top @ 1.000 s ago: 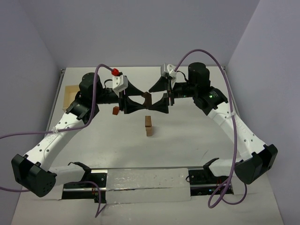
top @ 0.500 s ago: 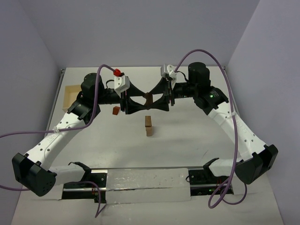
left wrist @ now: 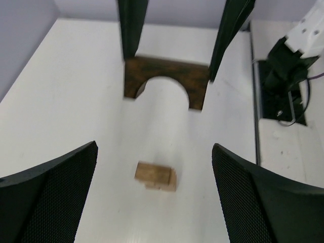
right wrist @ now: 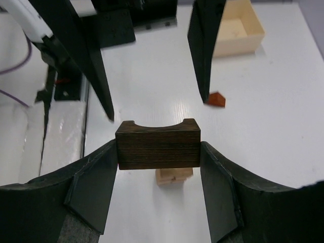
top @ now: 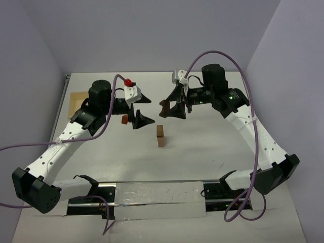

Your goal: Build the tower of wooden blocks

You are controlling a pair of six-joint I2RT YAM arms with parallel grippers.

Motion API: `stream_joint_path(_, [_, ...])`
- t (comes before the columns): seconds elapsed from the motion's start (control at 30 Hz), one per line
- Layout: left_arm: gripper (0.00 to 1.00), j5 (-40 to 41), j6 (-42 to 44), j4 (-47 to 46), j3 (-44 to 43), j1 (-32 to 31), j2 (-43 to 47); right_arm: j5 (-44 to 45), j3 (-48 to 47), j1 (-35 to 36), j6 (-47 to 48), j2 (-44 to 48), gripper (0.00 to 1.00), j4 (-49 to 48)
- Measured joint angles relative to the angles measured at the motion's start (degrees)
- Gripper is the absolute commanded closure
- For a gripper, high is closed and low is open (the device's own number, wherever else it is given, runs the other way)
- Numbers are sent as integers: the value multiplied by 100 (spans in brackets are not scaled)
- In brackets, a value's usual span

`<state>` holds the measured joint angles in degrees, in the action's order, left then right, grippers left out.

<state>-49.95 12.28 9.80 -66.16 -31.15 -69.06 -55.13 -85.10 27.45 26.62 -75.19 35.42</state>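
My right gripper (top: 167, 107) is shut on a dark brown arch block (top: 164, 107) and holds it in the air behind the tower. In the right wrist view the arch (right wrist: 158, 144) sits flat between my jaws, its cut-out facing away. The tower is a short stack of tan blocks (top: 160, 136) on the table; it also shows below the arch in the right wrist view (right wrist: 174, 176) and in the left wrist view (left wrist: 156, 175). My left gripper (top: 146, 110) is open and empty, left of the arch (left wrist: 167, 78). A small orange-brown block (top: 124, 119) lies left of it.
A shallow pale wooden tray (top: 75, 103) sits at the table's left edge, also seen in the right wrist view (right wrist: 238, 28). The orange-brown block (right wrist: 216, 99) lies between the tray and the stack. The arms' base rail (top: 157, 195) runs along the near edge.
Both grippers were closed around the arch between them. My left gripper has opened and drawn back to the left. My right gripper keeps the arch and has shifted slightly right.
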Motion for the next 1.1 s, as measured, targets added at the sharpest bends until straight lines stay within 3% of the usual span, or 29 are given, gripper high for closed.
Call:
stream_joint_path(0.13, [1, 219, 420, 888, -109, 616, 92, 496, -388, -27, 610, -383, 88, 922])
stream_joint_path(0.27, [1, 477, 290, 1542, -311, 1497, 109, 1051, -529, -28, 910, -769, 88, 1502])
stream_joint_path(0.63, [1, 1732, -741, 2959, -500, 2902, -82, 2376, -529, 531, 698, -1522, 89, 1698])
stream_joint_path(0.87, [1, 1447, -718, 3744, -515, 3274, -247, 2688, -571, 984, 949, -1943, 89, 1775])
stream_joint_path(1.1, [1, 922, -737, 3916, -515, 3797, -247, 2653, -612, 1009, 1530, -2181, 89, 2079])
